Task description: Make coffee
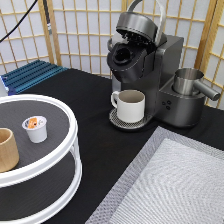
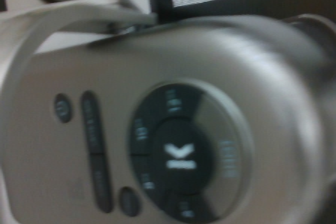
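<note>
Gripper: the exterior view does not show it, so whether its fingers are spread or pressed together cannot be told.
Nearest to the hand: the control panel (image 2: 180, 155) on the lid (image 1: 137, 25), which fills the wrist view; its button marks are too blurred to read.
Coffee machine (image 1: 160, 70): dark grey, with the lid raised.
Mug (image 1: 131, 105): white, on the drip plate under the machine's head.
Metal jug (image 1: 189, 82): just beside the machine.
Coffee (image 1: 35, 128): well apart from the machine, upright on the top shelf of the round stand (image 1: 65, 145), near a wooden cup (image 1: 7, 149) that the picture edge cuts.
Surface: black table (image 1: 95, 100), with a grey mat (image 1: 175, 185).
Room: paper screen (image 1: 80, 30), blue tray (image 1: 30, 75).
</note>
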You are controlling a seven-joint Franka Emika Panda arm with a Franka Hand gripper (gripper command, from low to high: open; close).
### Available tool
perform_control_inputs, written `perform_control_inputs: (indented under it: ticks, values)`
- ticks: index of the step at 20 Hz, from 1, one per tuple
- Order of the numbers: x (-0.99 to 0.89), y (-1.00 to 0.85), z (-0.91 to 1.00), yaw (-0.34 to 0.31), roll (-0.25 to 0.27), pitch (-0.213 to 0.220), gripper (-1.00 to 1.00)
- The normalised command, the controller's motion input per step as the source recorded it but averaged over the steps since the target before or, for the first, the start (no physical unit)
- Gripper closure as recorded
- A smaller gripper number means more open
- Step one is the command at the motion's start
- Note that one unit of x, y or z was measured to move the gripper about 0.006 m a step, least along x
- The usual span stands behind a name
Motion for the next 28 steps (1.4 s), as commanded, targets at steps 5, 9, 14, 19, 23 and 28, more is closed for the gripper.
perform_control_inputs:
  ticks: [5, 9, 14, 19, 23, 28]
  values:
    - [-0.02, -0.66, -0.20, -0.145, 0.017, -0.105, -1.00]
    - [-0.18, -0.26, -0.34, -0.289, 0.000, -0.102, -1.00]
    - [-0.15, -0.23, -0.43, -0.308, 0.000, -0.115, -1.00]
    - [-0.10, -0.20, -0.46, -0.318, 0.000, -0.128, -1.00]
    - [-0.11, -0.23, -0.42, -0.310, 0.000, -0.129, -1.00]
    - [-0.23, -0.25, -0.15, -0.302, 0.000, -0.044, -1.00]
